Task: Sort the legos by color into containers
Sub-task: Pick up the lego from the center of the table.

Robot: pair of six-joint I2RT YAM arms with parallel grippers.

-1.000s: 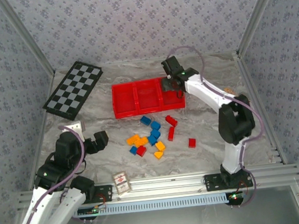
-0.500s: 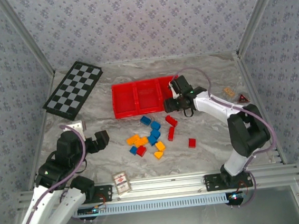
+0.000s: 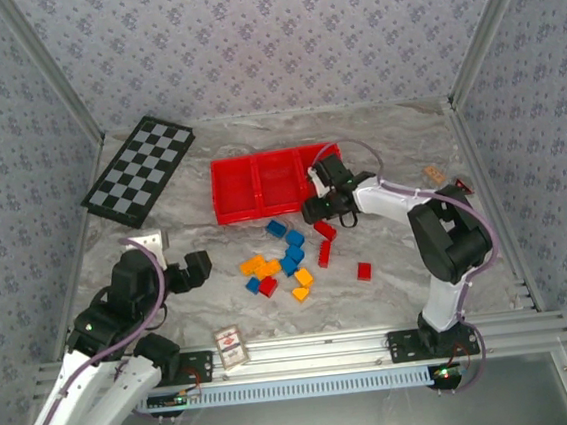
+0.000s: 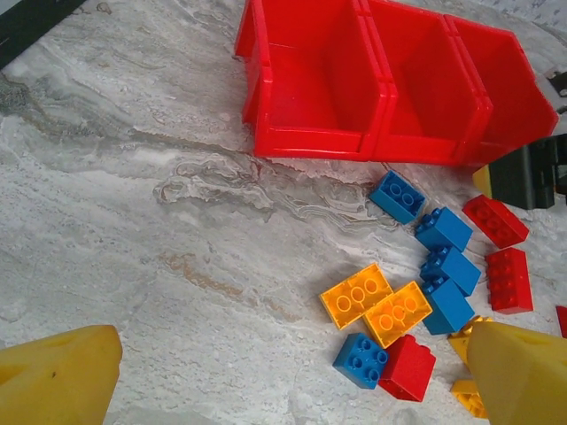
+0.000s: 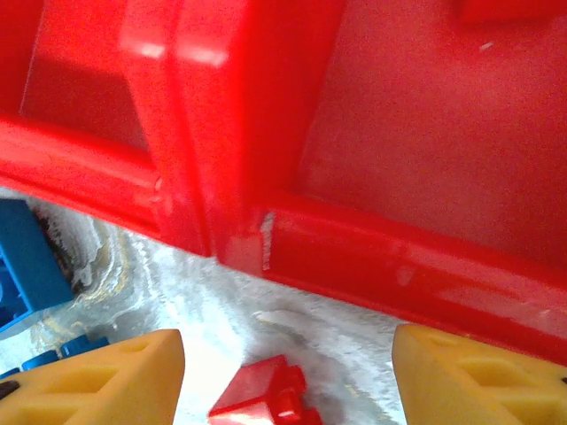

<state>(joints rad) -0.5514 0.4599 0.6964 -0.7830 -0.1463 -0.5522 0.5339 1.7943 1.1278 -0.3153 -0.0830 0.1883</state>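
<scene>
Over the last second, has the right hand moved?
Yes: the right hand pulled back from over the red tray's right compartment to its near front edge.

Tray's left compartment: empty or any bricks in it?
Empty. Left compartment shows only bare red floor in the left wrist view; bricks lie outside it.

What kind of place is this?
Probably a robot test booth, not a home: a left arm and right arm bolted to a metal rail, patterned wall panels closing in a marble-look table, toy bricks and a red tray laid out.
</scene>
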